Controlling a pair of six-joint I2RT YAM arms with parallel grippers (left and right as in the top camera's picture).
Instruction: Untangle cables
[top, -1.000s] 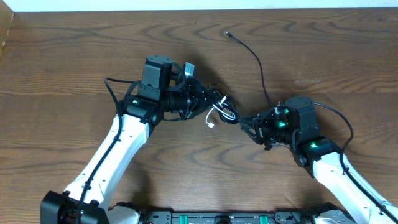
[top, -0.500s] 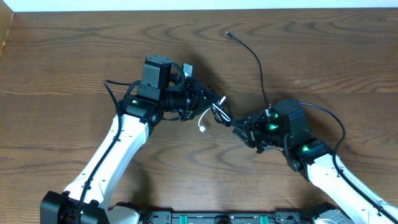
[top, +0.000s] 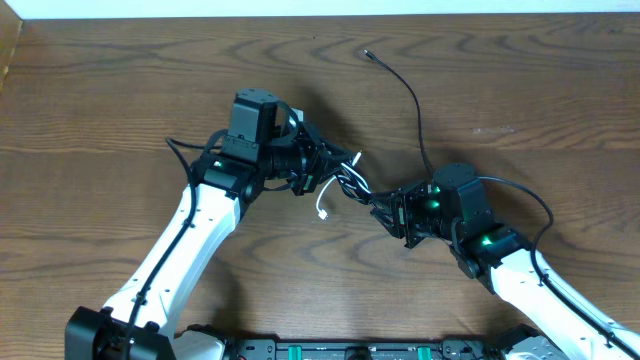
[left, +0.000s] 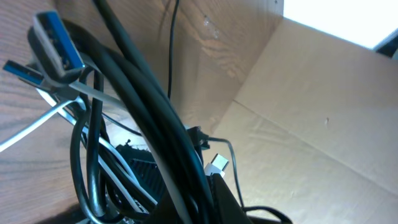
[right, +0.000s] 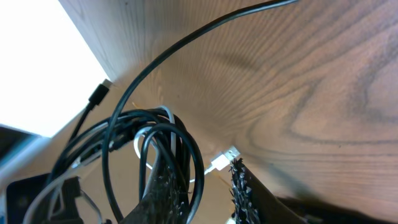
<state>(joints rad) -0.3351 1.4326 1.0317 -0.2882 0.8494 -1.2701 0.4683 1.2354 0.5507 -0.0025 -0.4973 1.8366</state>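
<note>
- The left jaws are clamped fully together on the tangled bundle of thin cables (top: 345, 180), near the middle of the brown wooden table (top: 520, 80).
- The right jaws stand narrowly parted. In the right wrist view I see a gap between them, with a dark loop running through it and round 1 finger (right: 163, 190). I judge it hooked, not pinched.
- The 2 sets of jaws sit near each other, with the bundle strung between them.
- The thin black rubber cord (top: 417, 110) leaves the bundle and curves away across the table to a small plug (top: 368, 55) that lies free.
- The thin white cord (top: 326, 198) dangles from the bundle's near side, its end loose.
- In the left wrist view a flat blue-tongued plug (left: 59, 46) sticks out among the strands.
- I expect both cords to be light, limp and smooth-skinned: they should slide through loose jaws, and a hard pull would likely tighten the loops.
- The plugs are the only stiff parts and may snag when drawn through a loop.
- I would grip 1 cord just behind its plug and feed that end back out through the loops.
</note>
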